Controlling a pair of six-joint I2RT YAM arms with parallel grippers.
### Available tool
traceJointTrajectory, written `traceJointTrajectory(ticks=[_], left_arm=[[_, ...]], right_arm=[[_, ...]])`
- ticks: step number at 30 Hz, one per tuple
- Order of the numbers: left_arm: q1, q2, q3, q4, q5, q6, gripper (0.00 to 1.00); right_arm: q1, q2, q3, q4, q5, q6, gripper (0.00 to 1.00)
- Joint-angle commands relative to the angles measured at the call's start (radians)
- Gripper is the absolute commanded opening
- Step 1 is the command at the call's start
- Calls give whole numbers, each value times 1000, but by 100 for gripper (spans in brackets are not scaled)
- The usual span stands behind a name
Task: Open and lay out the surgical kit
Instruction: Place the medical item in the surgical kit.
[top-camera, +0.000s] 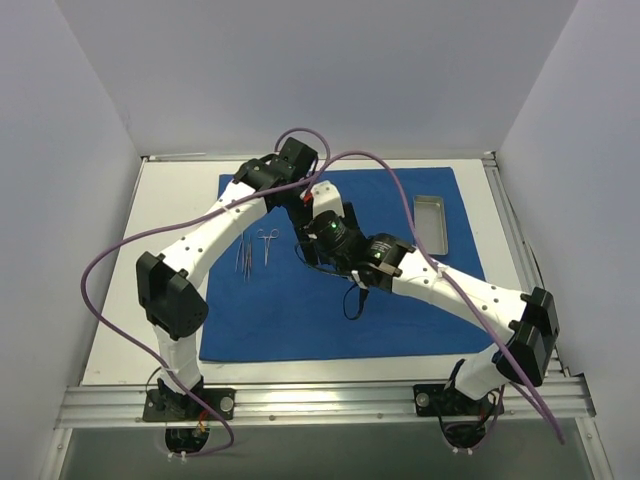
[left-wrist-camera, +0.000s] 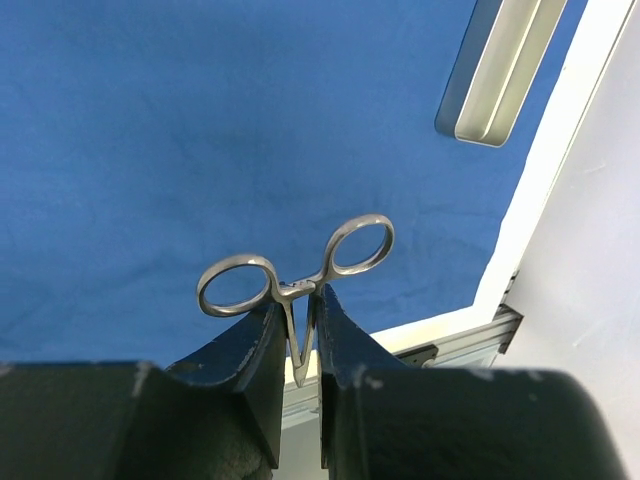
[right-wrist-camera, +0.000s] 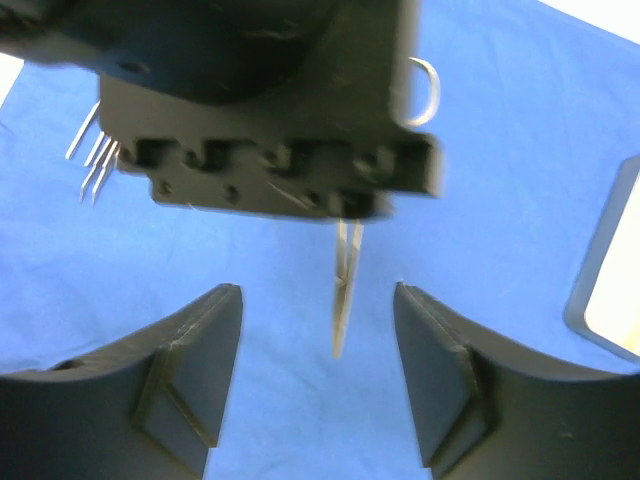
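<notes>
Now: L gripper (left-wrist-camera: 297, 318) clamped on forceps (left-wrist-camera: 292, 291) at the shanks, rings poking out past my fingertips, held over blue cloth (top-camera: 400, 290) that lies spread flat. R gripper (right-wrist-camera: 316, 295) wide open, empty; forceps' tip hangs btw its fingers, touching neither. Other instruments (top-camera: 246, 252) lie on cloth.

Matt blue cloth wrap (top-camera: 300, 320); shiny smooth metal forceps (left-wrist-camera: 297, 291); satin metal tray (top-camera: 431, 222)
</notes>
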Motion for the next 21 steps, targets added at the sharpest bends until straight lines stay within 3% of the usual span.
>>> traceJointTrajectory(ticks=[1,5,11,17,21], left_arm=[[17,7,12,33,14,61,2],[34,22,19,16,21,137,2],[36,131,126,-99,28,332,2],[36,140,92,-105,-14,528,2],[55,186,64,-142,41,639,2]], right_arm=[[-1,-89,-34,37,83,2,69],[-50,-190,-82,28,142,11,75],[-258,-307,-148,-27,56,56,76],[-327,-390,-198,-84,34,82,77],[-363,-414,-225,-104,7,96,78]])
